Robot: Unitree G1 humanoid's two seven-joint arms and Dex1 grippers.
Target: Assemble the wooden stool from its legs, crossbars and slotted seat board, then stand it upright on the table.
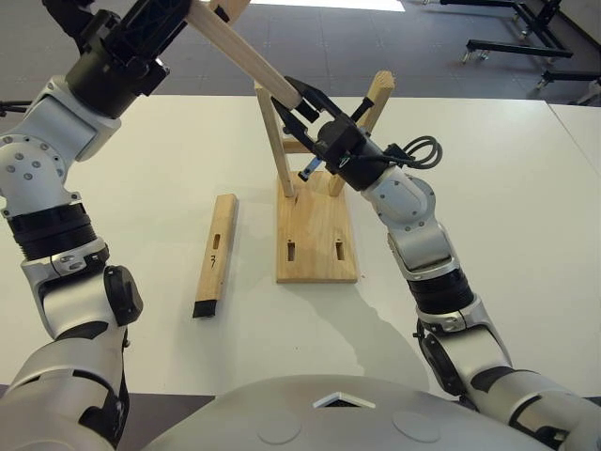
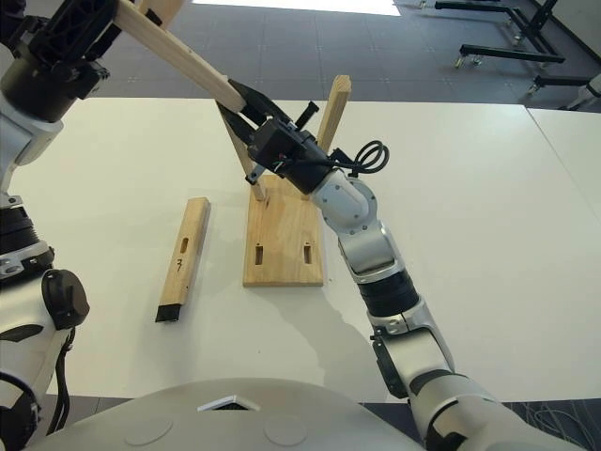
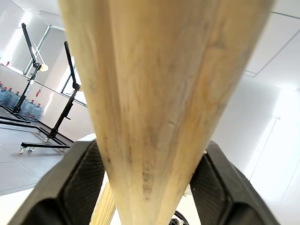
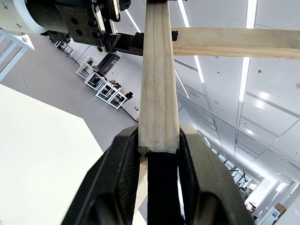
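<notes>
Both black grippers clamp one long pale wooden leg (image 1: 239, 52), the left gripper (image 1: 174, 23) at upper left and the right gripper (image 1: 302, 101) on its lower end at centre, seemingly steering it toward the flat slotted wooden seat board (image 1: 316, 235) on the white table (image 1: 488, 207) just below.

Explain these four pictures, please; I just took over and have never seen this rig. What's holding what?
It is a humanoid robot with two arms, each ending in a two-finger gripper. Two pictures look down from its head; two look out from the wrists. On the white table lies the slotted seat board with two legs standing in it, and a loose leg on its left. The left gripper and right gripper both clamp one wooden leg, held in the air over the table.
</notes>
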